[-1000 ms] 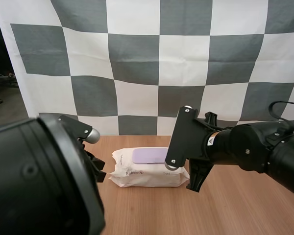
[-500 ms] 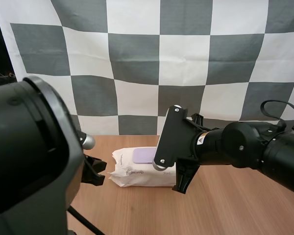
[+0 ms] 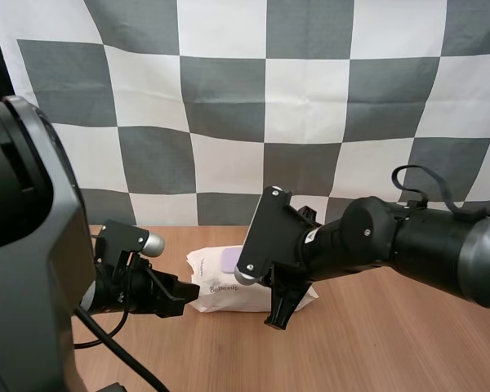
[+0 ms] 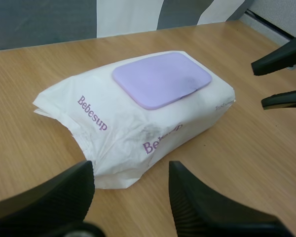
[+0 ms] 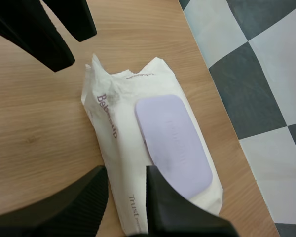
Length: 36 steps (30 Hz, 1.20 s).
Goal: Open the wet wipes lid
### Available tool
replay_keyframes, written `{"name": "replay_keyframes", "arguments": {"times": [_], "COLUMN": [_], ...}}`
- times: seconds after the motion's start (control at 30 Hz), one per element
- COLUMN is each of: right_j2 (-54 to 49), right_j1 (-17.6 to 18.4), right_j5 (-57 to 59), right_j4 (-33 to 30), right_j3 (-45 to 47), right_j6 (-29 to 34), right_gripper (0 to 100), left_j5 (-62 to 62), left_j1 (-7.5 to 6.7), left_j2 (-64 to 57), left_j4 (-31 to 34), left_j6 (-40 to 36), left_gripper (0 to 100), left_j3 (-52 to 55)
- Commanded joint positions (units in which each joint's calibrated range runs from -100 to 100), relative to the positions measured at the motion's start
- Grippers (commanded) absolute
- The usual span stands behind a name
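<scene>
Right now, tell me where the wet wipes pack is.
In the high view the wet wipes pack lies on the table between the left jaws, open beside its left end, and the right jaws, open at its right end.

One soft white plastic pack of wet wipes (image 4: 119, 129) with purple lettering was counted, lying on one light wooden worktop (image 3: 392, 343). One lilac, rounded-rectangular lid (image 4: 162, 79) was counted on top of that pack. Two black claws were counted, the left claw (image 4: 130, 170) and the right claw (image 5: 126, 173). Two ribbed black fingers (image 4: 202, 207) were counted on each, four in all.
</scene>
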Motion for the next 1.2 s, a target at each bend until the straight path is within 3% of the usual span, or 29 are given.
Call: {"name": "replay_keyframes", "arguments": {"times": [0.0, 0.23, 0.3, 0.43, 0.53, 0.67, 0.83, 0.93, 1.17], "right_j2": [3.8, 7.8, 10.2, 10.9, 10.9, 10.9, 10.9, 10.9, 10.9], "right_j1": [1.8, 1.9, 1.9, 1.9, 1.9, 1.9, 1.9, 1.9, 1.9], "right_j5": [-4.2, -9.2, -11.4, -11.8, -11.8, -12.0, -12.0, -12.0, -12.0], "right_j4": [0.0, -0.1, -0.1, -0.1, -0.1, -0.1, -0.1, -0.1, -0.1], "right_j3": [-0.1, -0.1, -0.2, -0.8, -1.3, -1.3, -1.3, -1.3, -1.3], "right_j6": [0.0, 0.0, -0.2, -0.2, -0.2, -0.2, -0.2, -0.2, -0.2], "right_gripper": [46, 46, 46, 46, 46, 46, 46, 46, 46], "left_j5": [0.0, 0.0, 0.0, -4.4, -13.0, -21.0, -28.4, -29.5, -35.9], "left_j1": [-0.14, -0.14, -0.92, -4.74, -8.75, -12.81, -15.94, -16.57, -16.58], "left_j2": [2.9, 8.0, 10.0, 10.7, 10.7, 10.7, 10.7, 10.7, 10.7], "left_j4": [-0.9, -3.0, -1.6, -0.8, -1.3, -2.3, -3.3, -4.4, -4.6], "left_j6": [1.1, 1.1, 1.1, 1.1, 1.1, 1.1, 1.1, 1.1, 1.1], "left_gripper": [77, 77, 77, 77, 77, 77, 77, 77, 77], "left_j3": [0.0, -0.8, -2.6, -3.9, -4.6, -5.2, -5.6, -5.8, -9.1]}}
